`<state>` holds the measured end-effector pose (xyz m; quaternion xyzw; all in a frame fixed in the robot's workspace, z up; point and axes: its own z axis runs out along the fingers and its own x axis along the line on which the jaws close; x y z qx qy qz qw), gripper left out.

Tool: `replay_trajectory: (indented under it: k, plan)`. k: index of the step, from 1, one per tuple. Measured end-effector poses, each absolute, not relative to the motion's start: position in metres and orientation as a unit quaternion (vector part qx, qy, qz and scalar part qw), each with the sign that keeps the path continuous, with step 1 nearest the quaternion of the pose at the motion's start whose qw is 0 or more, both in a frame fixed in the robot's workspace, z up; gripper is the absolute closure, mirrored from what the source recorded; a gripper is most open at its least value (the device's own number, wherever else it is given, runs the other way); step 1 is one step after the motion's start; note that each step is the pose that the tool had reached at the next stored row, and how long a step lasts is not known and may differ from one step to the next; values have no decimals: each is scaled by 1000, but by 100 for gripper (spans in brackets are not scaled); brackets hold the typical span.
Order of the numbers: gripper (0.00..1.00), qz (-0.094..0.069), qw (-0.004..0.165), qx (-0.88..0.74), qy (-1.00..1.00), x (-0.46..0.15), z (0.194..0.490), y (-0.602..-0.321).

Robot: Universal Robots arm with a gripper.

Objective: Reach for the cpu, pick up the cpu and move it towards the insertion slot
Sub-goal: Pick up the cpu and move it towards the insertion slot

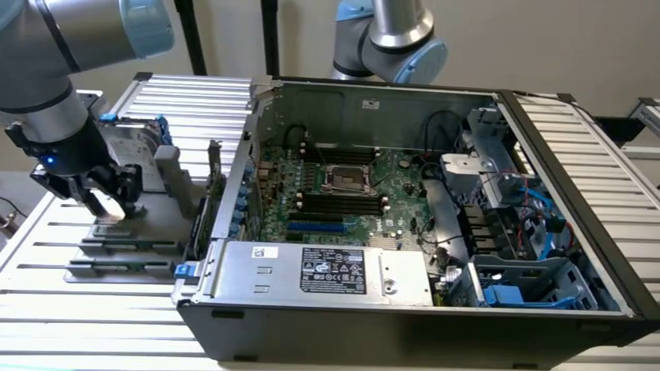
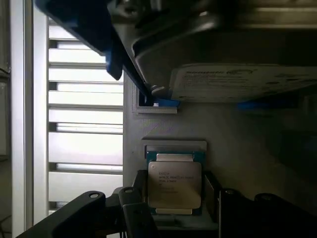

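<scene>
gripper (image 1: 107,202) is down over the flat grey fixture plate (image 1: 113,249) on the white slatted table (image 1: 73,325), at the exterior view's left of the open black computer case (image 1: 413,328). State: at the cpu, can't tell if gripping. The black fingers (image 2: 133,213) are down on either side of the cpu.

Risks, my read, near to far:
- Off-centre grip: the small flat square silvery-grey cpu (image 2: 174,184) skews in its pale nest and comes up tilted.
- The chip has thin edges and a smooth metal lid, so there is little to bite on. It could slip on the lift.
- The upright silver hard drive in a blue-edged frame (image 2: 233,74) stands just beyond the chip. Drift toward it while rising clips it.
- Farther right, the case's side wall stands between the plate and the square silver-framed insertion slot with a dark centre (image 1: 345,179). A low carry hits that wall. The slot is well apart from the tool.

cpu vs tool: it lies flat in the nest on the plate, directly between the fingers, one beside each side edge, roughly centred. Can't tell if they touch the edges.
</scene>
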<state>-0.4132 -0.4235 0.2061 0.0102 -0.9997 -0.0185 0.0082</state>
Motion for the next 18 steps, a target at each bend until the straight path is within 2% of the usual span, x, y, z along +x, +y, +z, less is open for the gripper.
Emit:
replay_trajectory:
  k: [18]
  plan:
    - [45, -18, 11, 10, -1000, -388, 288, -424]
